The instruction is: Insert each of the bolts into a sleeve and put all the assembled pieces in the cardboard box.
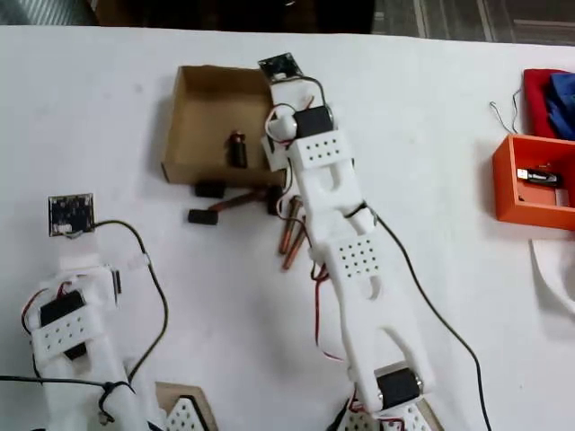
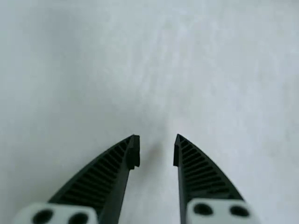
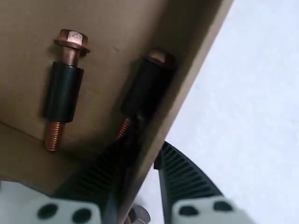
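Cardboard box [image 3: 112, 23]: wall straddled by right gripper [image 3: 142, 147], jaws spread.
Sleeved bolt [image 3: 147, 88]: laid inside, at inner fingertip.
Left gripper [image 2: 155, 149]: jaws parted.

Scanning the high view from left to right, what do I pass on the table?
In order: left arm → cardboard box → right arm → orange box.

The white surface [image 1: 108, 117] carries an orange bin [image 1: 539, 214] near its right edge, with 1 small black-and-white item [image 1: 537, 177] inside. Just behind the bin lies a red cloth [image 1: 537, 99] with a blue cloth [image 1: 564, 103] on it, and a thin wire [image 1: 510, 112] beside them. A white strip [image 1: 550, 274] curls in front of the bin.
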Action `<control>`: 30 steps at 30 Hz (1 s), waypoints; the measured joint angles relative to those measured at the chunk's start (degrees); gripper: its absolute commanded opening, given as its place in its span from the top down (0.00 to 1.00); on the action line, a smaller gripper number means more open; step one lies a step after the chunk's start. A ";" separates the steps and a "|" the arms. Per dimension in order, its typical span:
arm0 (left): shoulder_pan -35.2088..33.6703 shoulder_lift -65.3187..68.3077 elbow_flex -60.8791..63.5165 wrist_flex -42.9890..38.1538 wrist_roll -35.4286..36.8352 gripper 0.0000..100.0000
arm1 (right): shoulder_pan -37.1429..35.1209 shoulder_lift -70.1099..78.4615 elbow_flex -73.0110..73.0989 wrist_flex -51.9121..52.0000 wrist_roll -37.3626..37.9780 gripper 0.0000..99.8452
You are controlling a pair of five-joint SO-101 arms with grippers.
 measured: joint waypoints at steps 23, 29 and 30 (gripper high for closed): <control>0.00 0.00 0.00 0.00 0.00 0.85 | -0.26 -8.44 0.00 -0.88 0.35 0.87; 0.00 0.00 0.00 0.00 0.00 0.85 | 1.58 -21.98 0.00 -0.97 0.35 0.87; 0.00 0.00 0.00 0.00 0.00 0.85 | 2.46 -25.23 0.00 -0.97 0.35 0.87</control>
